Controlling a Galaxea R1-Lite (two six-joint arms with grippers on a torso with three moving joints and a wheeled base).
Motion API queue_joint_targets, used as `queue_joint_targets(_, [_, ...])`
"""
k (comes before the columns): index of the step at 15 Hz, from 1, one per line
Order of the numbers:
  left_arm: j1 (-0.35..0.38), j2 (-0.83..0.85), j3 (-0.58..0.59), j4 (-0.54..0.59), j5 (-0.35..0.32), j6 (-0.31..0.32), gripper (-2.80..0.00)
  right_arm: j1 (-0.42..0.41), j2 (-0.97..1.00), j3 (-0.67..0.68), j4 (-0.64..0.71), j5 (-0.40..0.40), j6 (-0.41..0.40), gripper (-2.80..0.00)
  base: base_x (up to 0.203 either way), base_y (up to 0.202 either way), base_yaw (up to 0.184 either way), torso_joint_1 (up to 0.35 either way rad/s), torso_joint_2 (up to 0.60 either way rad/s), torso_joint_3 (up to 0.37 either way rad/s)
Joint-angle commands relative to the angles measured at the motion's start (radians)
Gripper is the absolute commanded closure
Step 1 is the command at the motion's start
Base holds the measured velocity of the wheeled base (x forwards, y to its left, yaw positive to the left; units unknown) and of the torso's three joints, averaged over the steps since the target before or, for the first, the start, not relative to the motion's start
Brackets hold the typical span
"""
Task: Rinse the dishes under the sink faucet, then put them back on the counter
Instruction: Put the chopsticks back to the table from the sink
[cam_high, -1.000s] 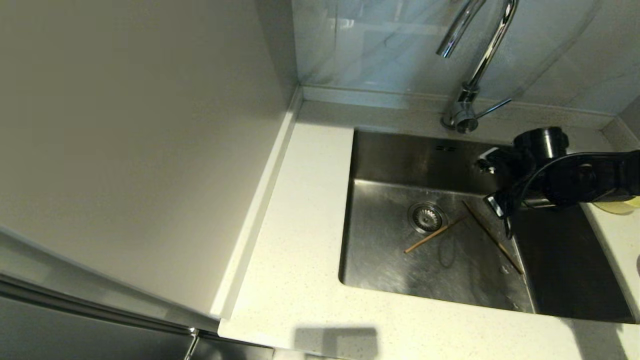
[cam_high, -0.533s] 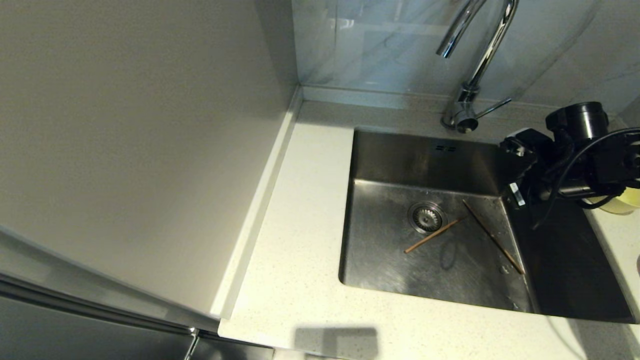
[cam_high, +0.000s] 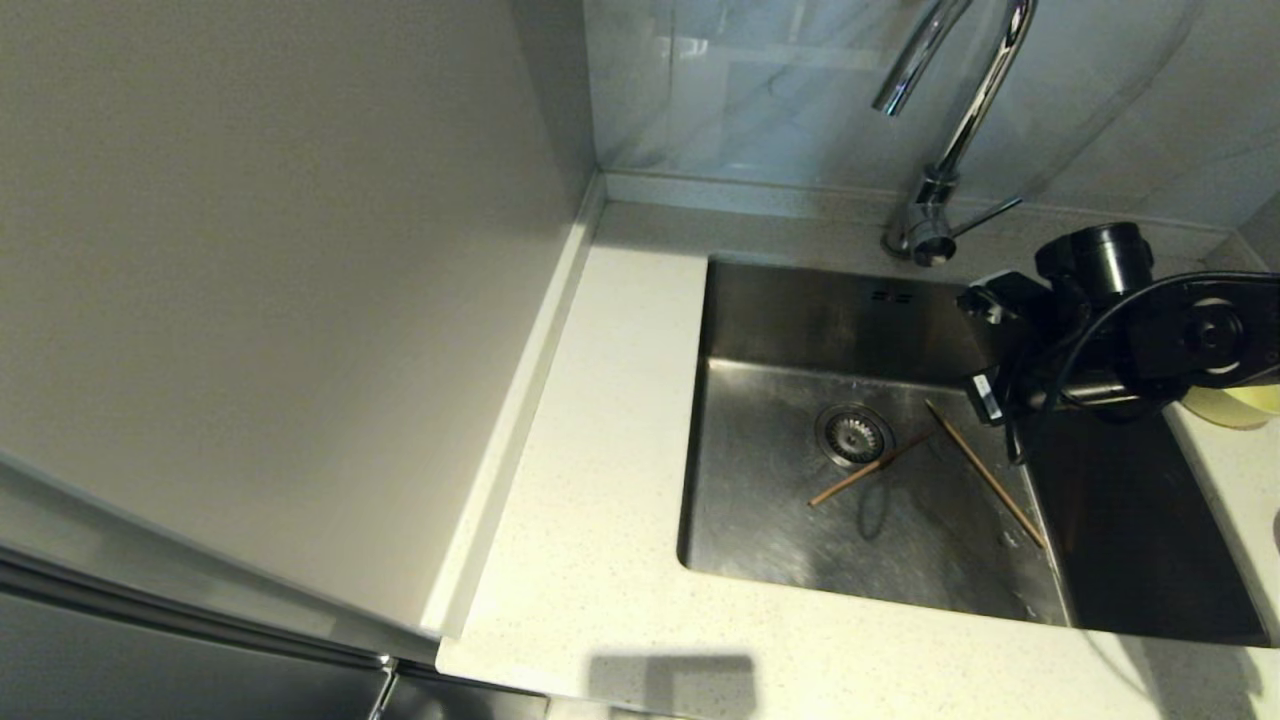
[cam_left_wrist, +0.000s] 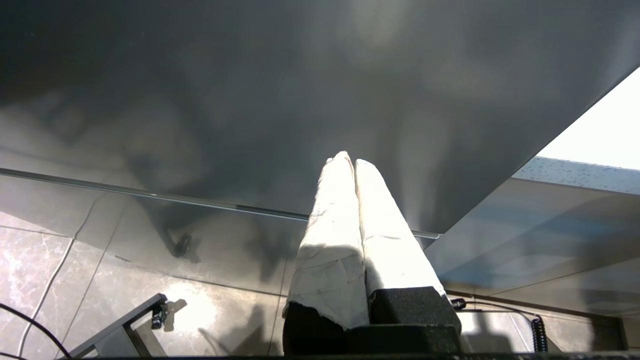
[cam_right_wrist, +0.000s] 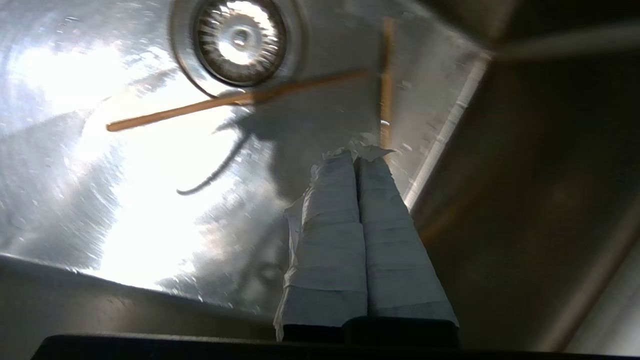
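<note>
Right gripper (cam_right_wrist: 356, 157) is hanging over the sink (cam_high: 790, 300), fingers pressed together, holding nothing. Two chopsticks (cam_right_wrist: 240, 97) are lying on the basin floor just ahead of and below its tips, one crossing by the drain (cam_right_wrist: 240, 37), the other running along the wall nearest the fingers. Faucet (cam_high: 965, 110) is standing above and behind the gripper. Likely step: picking up a chopstick. Should be opening first, dropping straight, straddling one stick mid-length. Left gripper (cam_left_wrist: 352, 162) is parked, clenched, off the counter (cam_high: 600, 500).
</note>
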Motion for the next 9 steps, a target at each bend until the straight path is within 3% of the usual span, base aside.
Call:
queue_joint_targets(1, [0.0, -0.003, 0.0, -0.001, 0.001, -0.001, 0.0, 0.007, 0.107, -0.036, -0.001, 0.039, -0.027, 0.0, 0.0, 0.0, 0.0, 0.0, 0.0, 0.0])
queue_joint_targets(3, [0.0, -0.003, 0.0, -0.001, 0.001, -0.001, 0.0, 0.002, 0.133, -0.04, -0.001, 0.048, -0.096, 0.0, 0.0, 0.0, 0.0, 0.0, 0.0, 0.0])
queue_joint_targets(9, [0.0, -0.003, 0.0, -0.001, 0.001, -0.001, 0.0, -0.027, 0.155, -0.093, 0.03, 0.081, -0.066, 0.0, 0.0, 0.0, 0.0, 0.0, 0.0, 0.0])
